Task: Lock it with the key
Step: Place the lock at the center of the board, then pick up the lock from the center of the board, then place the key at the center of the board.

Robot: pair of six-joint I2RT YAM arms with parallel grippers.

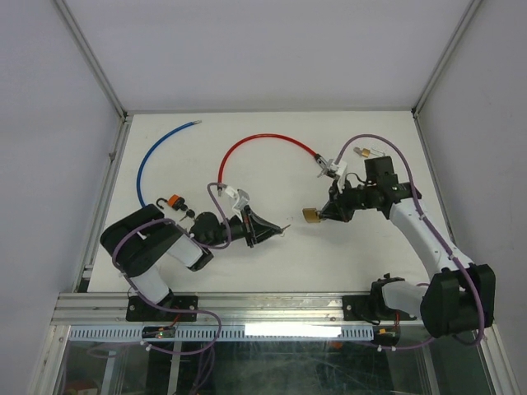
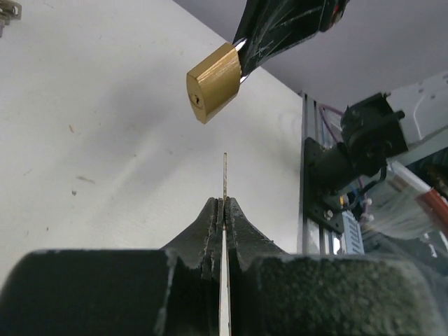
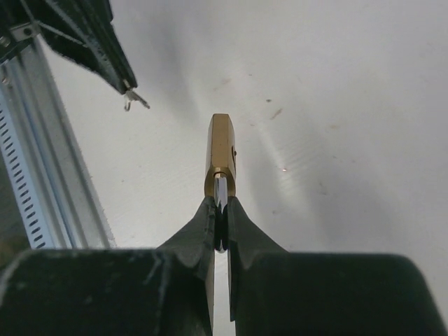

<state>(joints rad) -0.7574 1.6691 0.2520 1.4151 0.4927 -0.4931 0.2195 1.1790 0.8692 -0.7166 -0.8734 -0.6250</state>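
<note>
My left gripper (image 1: pixel 276 231) is shut on a thin silver key (image 2: pixel 225 175), whose blade sticks out past the fingertips toward the padlock. It also shows in the right wrist view (image 3: pixel 134 99). My right gripper (image 1: pixel 324 214) is shut on the steel shackle of a brass padlock (image 1: pixel 310 216) and holds it above the table. In the left wrist view the padlock (image 2: pixel 213 80) hangs ahead of the key tip, keyhole facing me, a small gap between them. In the right wrist view the padlock (image 3: pixel 222 157) stands edge-on beyond my fingers.
A red cable lock (image 1: pixel 263 144) and a blue cable lock (image 1: pixel 160 152) lie on the far half of the white table (image 1: pixel 272 255). Another small padlock with keys (image 1: pixel 365 153) lies behind the right arm. A metal rail (image 1: pixel 272 306) runs along the near edge.
</note>
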